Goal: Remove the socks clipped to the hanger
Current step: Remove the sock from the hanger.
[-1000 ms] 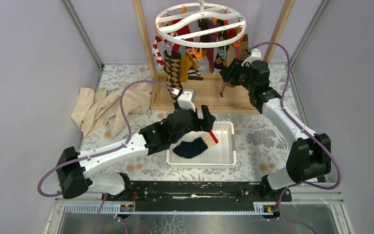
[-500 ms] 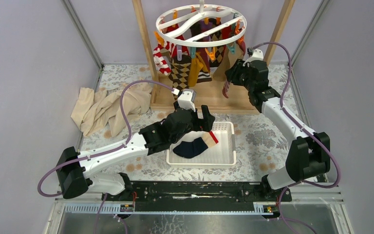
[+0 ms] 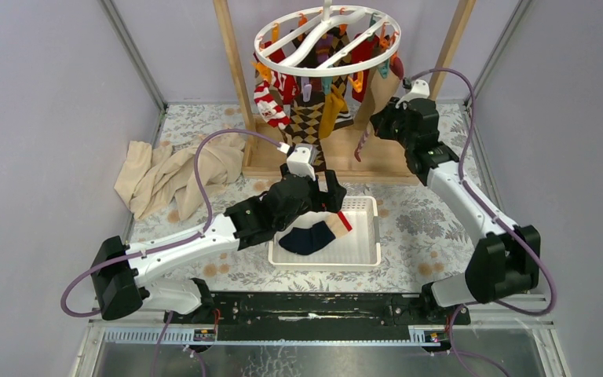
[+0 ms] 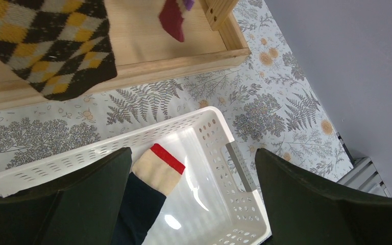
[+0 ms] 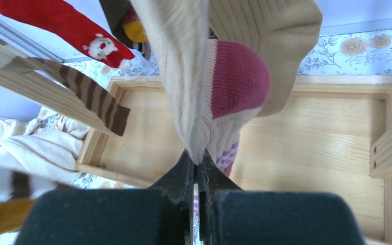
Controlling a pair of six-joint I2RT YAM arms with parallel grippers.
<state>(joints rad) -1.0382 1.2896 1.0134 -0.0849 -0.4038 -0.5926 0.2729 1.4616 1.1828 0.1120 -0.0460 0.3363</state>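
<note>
The white ring hanger (image 3: 326, 39) hangs tilted from the wooden rack, with several socks clipped under it: red-and-white striped (image 3: 269, 102), brown argyle (image 3: 306, 126), mustard (image 3: 331, 106). My right gripper (image 3: 382, 126) is at the ring's right side. In the right wrist view the right gripper (image 5: 199, 159) is shut on the lower edge of a cream ribbed sock with a pink heel (image 5: 184, 76). My left gripper (image 4: 194, 204) stands open and holds nothing above the basket. A navy sock with a beige and red cuff (image 4: 155, 171) lies in the basket below it.
The white perforated basket (image 3: 365, 255) sits mid-table in front of the rack's wooden base (image 3: 338, 161). A large beige cloth (image 3: 173, 177) is heaped at the left. The rack's posts (image 3: 234, 63) rise on both sides of the hanger.
My right gripper has shut on the cream sock. The hanger has swung and tilted, its socks shifting right. The left arm has not moved.
</note>
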